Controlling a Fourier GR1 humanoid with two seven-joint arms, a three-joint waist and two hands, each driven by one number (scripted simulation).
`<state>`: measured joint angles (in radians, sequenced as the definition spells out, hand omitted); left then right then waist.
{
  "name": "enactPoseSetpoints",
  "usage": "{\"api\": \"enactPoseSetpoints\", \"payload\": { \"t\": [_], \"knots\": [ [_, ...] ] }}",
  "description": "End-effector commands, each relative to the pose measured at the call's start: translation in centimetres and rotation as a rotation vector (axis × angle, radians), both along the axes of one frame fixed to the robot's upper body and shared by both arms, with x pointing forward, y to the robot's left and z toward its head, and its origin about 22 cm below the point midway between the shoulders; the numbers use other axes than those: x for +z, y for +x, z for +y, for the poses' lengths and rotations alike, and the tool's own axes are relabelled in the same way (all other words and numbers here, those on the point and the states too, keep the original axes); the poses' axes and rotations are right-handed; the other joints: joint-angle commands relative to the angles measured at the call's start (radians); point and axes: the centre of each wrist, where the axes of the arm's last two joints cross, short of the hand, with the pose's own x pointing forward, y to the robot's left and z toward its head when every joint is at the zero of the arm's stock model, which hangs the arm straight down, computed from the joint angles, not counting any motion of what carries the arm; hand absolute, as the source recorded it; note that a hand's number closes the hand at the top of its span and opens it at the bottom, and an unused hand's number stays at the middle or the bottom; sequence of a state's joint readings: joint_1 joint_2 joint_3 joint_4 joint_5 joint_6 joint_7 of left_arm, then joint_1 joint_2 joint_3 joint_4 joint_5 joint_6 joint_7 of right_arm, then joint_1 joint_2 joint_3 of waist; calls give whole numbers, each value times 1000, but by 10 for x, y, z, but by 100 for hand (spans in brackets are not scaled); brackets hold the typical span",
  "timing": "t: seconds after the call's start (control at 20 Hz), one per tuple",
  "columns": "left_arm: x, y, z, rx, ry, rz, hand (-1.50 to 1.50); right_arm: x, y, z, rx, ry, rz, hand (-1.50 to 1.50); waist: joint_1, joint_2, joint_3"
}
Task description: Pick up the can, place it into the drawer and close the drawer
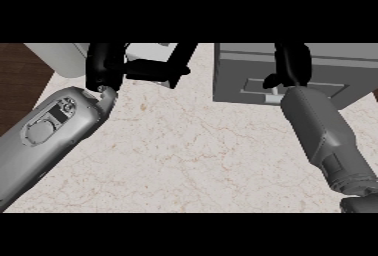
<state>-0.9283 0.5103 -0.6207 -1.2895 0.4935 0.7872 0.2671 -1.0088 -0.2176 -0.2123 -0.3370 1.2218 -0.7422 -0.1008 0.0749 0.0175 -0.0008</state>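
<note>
— While you ask after the can, note first that I cannot mark it for you with any certainty. A pale grey shape [151, 51] shows at the top edge, just behind the left hand [111, 62]; whether that is the can, I cannot tell.

— Is the left hand clamped on it?

— You cannot read that from the head view. The black hand lies across the pale shape and hides most of it. Whether it is spread or closed, I cannot tell. Its grey left forearm [52, 135] comes in from the lower left, over the marbled counter [192, 150].

— And the right side?

— Your right hand [293, 62] is up at the top right, in front of the grey drawer [244, 75], just beside the pale handle [255, 85]. Touching or apart: cannot tell. Open or closed: cannot tell either; it shows as one narrow dark form. The right forearm [321, 135] runs up to it from the lower right corner.

— Drawer open or shut?

— Not clear from this steep angle. You see its front face and the top above it, nothing of an inside.

— Anything else?

— A second pale rounded shape [59, 57] sits at the counter's far left, beside dark wood flooring [22, 65].
</note>
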Motion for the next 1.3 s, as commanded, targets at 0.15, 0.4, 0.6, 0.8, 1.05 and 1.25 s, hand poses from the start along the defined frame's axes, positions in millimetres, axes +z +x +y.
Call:
{"api": "enactPoseSetpoints", "payload": {
  "t": [0.15, 0.4, 0.6, 0.8, 1.05, 1.25],
  "knots": [
    [-8, -12, 8, -22, -3, 6, -150, 30, 15, 13, -5, 58, -24, -150, 31, 14, 4],
    [-12, -11, 10, -5, 11, 2, -150, 32, 17, 24, 77, 98, -14, -150, 23, 18, 5],
    [-18, -19, 22, -25, 7, 7, -150, 30, 16, 42, 139, 261, -51, -150, 29, 10, 5],
    [-29, -18, 31, 18, 15, 12, -150, 37, 18, 41, 165, 414, -73, -150, 17, 12, 5],
    [-41, -25, 29, 11, 7, 13, -150, 38, 19, 45, 240, 583, -72, -150, -9, 3, 4],
    [-30, -20, 41, 40, 22, 1, -150, 51, 22, 64, 280, 805, -54, -150, -20, -1, 4]
  ]
}}
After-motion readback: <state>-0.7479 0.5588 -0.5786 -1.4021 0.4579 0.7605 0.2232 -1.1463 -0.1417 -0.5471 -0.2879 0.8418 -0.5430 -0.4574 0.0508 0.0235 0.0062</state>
